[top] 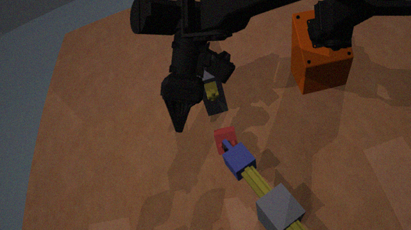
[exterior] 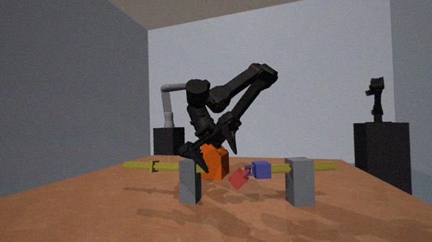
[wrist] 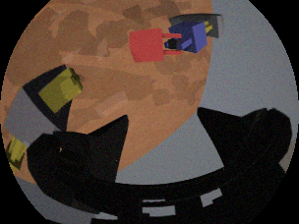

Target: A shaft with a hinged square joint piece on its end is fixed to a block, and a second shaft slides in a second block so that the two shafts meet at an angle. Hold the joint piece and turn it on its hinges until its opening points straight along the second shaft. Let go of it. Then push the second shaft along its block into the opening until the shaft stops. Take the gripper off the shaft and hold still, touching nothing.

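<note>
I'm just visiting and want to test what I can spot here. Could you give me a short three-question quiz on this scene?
1. True or false: the gripper has its jaws shut on the red joint piece.
2. Which colour is the piece right behind the red joint piece on the fixed shaft? A) orange B) blue C) grey
3. Fill in: the arm's foot stands on an ______ box.

Key
1. False: the jaws are wide apart and empty, near the second shaft's grey block, away from the red piece.
2. B: the blue piece.
3. orange
</note>
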Controlling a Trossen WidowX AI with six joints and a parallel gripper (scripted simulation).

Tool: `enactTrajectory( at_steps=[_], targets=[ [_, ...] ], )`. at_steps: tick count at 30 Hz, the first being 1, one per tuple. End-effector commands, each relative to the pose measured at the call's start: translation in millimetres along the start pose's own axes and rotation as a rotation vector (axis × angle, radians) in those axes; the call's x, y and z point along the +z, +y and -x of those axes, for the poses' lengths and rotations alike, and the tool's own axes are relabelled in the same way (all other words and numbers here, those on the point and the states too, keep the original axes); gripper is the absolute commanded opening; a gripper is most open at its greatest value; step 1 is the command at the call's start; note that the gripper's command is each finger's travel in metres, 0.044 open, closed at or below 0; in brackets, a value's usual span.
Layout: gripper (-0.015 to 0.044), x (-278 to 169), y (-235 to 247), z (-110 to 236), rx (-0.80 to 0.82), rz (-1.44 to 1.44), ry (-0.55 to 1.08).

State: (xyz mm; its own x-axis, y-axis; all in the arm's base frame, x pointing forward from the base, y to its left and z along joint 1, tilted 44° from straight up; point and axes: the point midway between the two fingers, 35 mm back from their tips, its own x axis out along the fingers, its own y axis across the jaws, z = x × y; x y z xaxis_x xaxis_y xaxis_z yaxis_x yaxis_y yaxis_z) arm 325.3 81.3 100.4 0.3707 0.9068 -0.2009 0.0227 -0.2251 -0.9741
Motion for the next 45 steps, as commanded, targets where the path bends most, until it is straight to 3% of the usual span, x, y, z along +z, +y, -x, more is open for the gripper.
enactTrajectory(
  at_steps=[1,45],
  targets=[
    [0.0440,-1,1,-1,0.031,-0.114,-0.004],
    [0.0440,58,-32,16,0.544,-1.477,-0.049]
  ],
)
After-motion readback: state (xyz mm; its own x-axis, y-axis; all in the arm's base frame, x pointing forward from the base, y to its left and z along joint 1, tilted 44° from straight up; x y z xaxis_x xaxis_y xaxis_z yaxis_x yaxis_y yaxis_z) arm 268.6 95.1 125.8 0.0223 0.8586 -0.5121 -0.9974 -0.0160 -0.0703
